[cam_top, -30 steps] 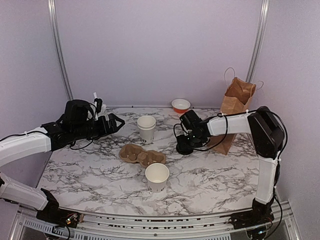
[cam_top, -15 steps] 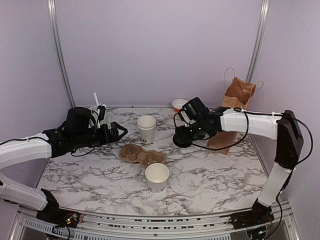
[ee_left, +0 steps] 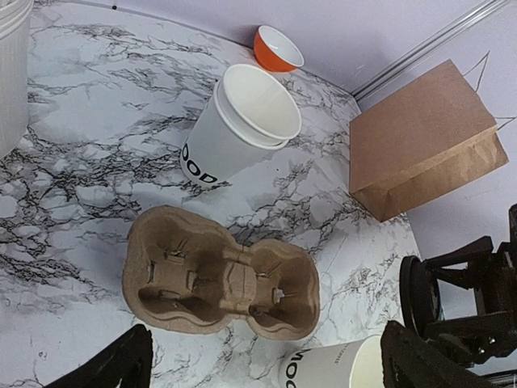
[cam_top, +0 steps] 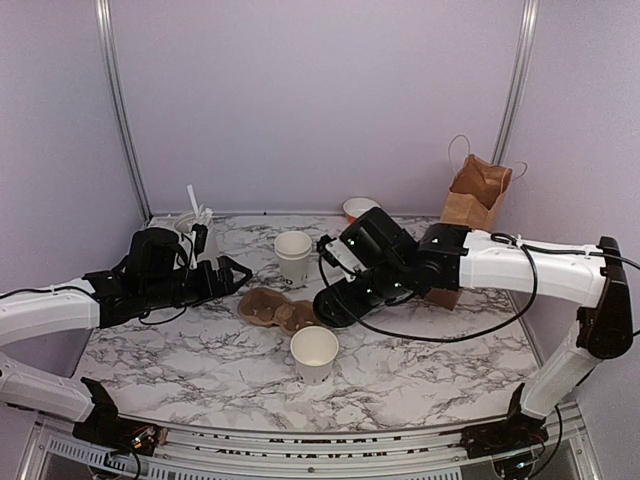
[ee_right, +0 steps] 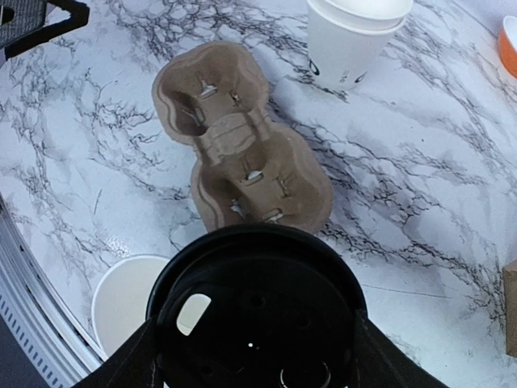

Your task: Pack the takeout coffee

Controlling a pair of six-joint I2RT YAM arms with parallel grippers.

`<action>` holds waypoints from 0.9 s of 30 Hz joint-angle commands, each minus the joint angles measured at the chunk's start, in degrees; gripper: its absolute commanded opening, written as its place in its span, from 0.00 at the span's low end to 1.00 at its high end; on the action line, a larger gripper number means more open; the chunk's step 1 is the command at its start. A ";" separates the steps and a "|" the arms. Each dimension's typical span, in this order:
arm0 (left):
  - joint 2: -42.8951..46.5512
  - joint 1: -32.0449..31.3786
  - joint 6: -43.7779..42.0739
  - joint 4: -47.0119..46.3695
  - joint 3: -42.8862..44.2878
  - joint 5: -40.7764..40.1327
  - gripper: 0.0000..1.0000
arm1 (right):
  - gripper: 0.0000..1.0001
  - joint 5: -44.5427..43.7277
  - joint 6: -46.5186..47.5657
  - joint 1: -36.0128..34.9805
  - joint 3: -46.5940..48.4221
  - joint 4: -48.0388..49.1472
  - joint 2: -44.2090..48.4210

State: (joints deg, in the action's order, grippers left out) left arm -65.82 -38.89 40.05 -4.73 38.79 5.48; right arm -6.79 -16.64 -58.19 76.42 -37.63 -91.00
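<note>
A loose cup lid sits clamped in the right claw (cam_top: 338, 300), a finger on each side of it. Only the black round lid is held, facing the right wrist camera. It hangs just off the right end of the cardboard carrier, seemingly lifted clear of the counter, though that is hard to confirm.

The marble counter (cam_top: 430, 360) carries everything else. The right arm (cam_top: 520, 262) reaches across it from the right, and the left arm (cam_top: 60, 305) comes in from the left. The left claw (cam_top: 238, 270) has its fingers spread wide apart, holding nothing, and points at the carrier's left end from a short way off.

A brown paper bag (cam_top: 470, 205) stands upright at the back right. The utensil holder (cam_top: 188, 232) stands at the back left. The cardboard carrier (cam_top: 275, 308) lies mid-counter with both wells empty. Two nested lidless cups stand just behind it and another lidless cup (cam_top: 314, 352) just in front. An orange bowl (cam_top: 358, 208) rests near the back wall.
</note>
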 commanded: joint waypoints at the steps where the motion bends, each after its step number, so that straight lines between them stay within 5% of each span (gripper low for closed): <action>1: 2.47 -1.79 -0.06 1.26 -0.78 -0.19 0.99 | 0.64 -1.97 0.38 -4.55 1.69 -2.15 1.05; 27: 0.94 -4.51 0.13 2.71 -0.55 -1.58 0.99 | 0.64 -3.49 1.20 -11.65 6.34 -3.03 -7.29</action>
State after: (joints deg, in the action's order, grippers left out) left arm -64.27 -43.00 40.80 -3.07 38.26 4.45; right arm -9.58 -16.14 -69.08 79.85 -40.42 -97.54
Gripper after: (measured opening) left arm 0.993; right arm 0.695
